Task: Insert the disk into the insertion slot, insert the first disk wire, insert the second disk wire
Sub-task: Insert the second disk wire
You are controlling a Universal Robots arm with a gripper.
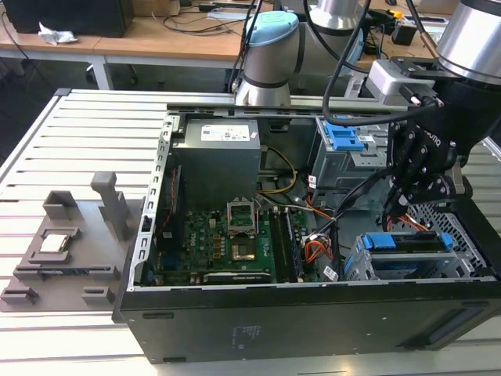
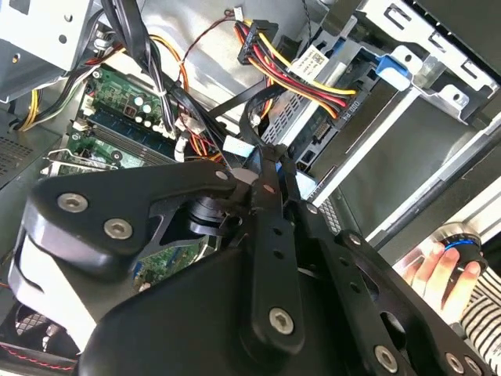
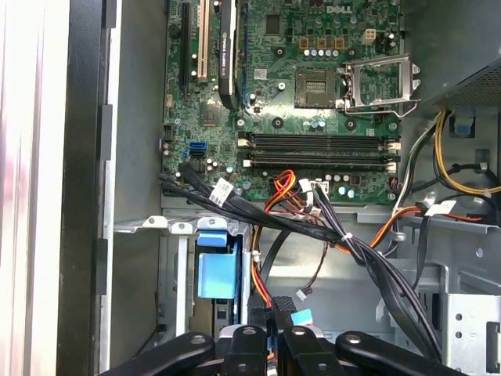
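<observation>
White slatted table [image 1: 70, 125] in front; wooden desks [image 1: 156, 39] behind, cables on them.

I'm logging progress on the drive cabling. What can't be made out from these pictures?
- Exterior view: the gripper covers the rear of the disk, so plugged wires cannot be told.
- Second wrist view: the gripper hides what its tips pinch.
- First wrist view: the wire bundle ends behind the gripper.
</observation>
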